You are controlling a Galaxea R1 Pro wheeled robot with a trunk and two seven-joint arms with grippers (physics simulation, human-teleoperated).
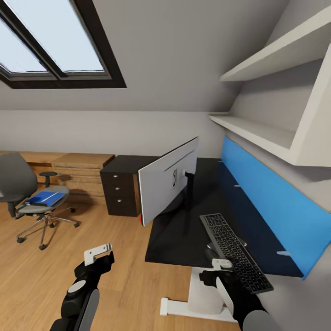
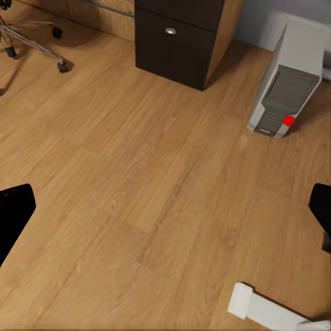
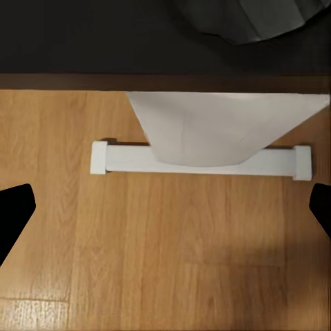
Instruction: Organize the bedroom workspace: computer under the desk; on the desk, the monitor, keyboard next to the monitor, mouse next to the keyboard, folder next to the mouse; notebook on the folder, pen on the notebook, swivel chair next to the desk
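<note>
Black-topped desk [image 1: 184, 230] filled the centre and right of the head view, blue back panel behind it. On it stood the monitor [image 1: 168, 184], grey back turned toward me, with the keyboard [image 1: 234, 250] lying lower right of it on the top, near the front edge. In the left wrist view the computer [image 2: 286, 83] stood upright on the plank floor at upper right, beside the black drawers [image 2: 179, 41]; I judged it under or just beside the desk. At middle left of the head view the swivel chair [image 1: 27, 197] sat well apart from the desk, the folder [image 1: 46, 199] flat on its seat.

Both arms hung low. Left gripper [image 1: 99, 255] was spread wide and empty over bare floor; right gripper [image 1: 220, 269], by the desk's front edge above its white leg [image 3: 200, 158], was likewise spread and empty.

Judgement: monitor and keyboard looked placed; the folder transfer seemed the step in hand. I could not make out notebook or pen. Next move called for turning the base toward the chair, then reaching the folder's edge.
</note>
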